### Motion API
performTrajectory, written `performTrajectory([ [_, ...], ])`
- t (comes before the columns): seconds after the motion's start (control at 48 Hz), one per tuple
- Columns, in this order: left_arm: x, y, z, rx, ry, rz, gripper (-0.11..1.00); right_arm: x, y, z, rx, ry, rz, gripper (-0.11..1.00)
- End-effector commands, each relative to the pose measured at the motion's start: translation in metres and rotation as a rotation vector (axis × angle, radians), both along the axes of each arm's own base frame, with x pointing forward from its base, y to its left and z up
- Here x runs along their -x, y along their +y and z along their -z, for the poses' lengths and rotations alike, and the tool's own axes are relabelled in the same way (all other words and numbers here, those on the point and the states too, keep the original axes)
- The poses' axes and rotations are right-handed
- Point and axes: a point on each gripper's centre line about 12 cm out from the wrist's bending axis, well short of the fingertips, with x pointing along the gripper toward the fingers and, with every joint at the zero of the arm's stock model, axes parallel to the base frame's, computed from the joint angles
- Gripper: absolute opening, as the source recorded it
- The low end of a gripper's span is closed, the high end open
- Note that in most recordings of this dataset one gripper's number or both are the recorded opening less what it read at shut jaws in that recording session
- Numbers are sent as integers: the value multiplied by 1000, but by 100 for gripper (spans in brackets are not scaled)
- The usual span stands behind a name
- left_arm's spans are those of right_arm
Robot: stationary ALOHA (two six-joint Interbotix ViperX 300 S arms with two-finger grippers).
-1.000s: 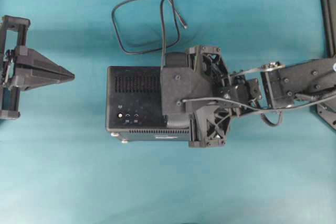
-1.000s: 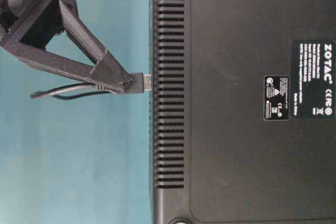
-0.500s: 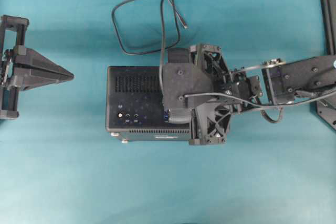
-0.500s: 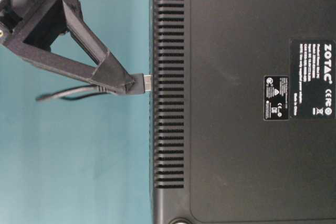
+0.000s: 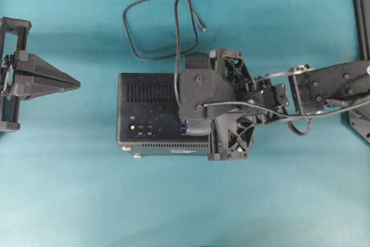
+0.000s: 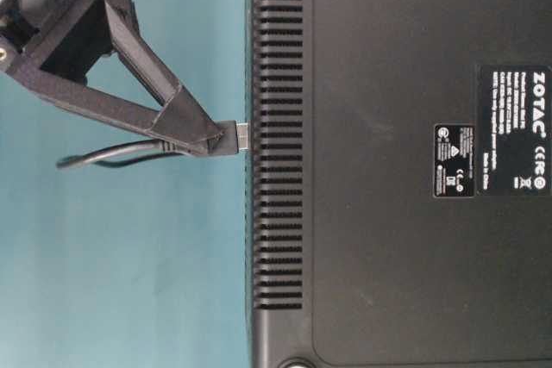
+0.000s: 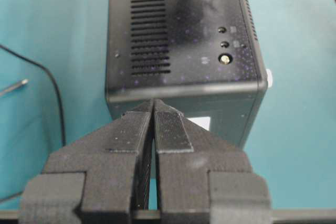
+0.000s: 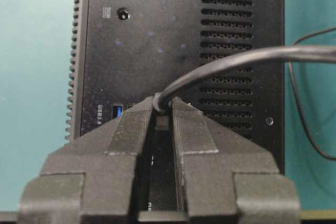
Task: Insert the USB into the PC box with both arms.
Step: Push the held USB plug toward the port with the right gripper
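The black PC box (image 5: 151, 114) is seen lying on the teal surface, port face upward; the USB (image 6: 233, 137) is held upright, its metal tip touching the box's vented edge

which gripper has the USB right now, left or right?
The right gripper: shut on the USB, cable trailing behind, over the PC box. The left gripper is shut on nothing, off the box's end.

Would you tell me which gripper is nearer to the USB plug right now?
Right. The right gripper is shut on the USB plug at the PC box; the left gripper hangs shut, apart from the box's far end.
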Motion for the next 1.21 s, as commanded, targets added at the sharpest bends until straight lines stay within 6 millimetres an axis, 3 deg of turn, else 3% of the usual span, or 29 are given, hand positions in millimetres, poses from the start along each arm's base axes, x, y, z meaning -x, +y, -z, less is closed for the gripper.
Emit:
performTrajectory([
  [0.0, -1, 0, -7, -1, -23, 1, 0, 1, 1, 4, -8, 15, 7, 8],
  [0.354, -1, 0, -6, -1, -22, 1, 0, 4, 18, 6, -45, 23, -21, 8],
  [0.75, 0, 0, -8, 1, -28, 1, 0, 2, -12, 6, -16, 17, 40, 9],
  [1.188, 1, 0, -6, 1, -26, 1, 0, 6, 18, 7, -64, 23, -18, 8],
])
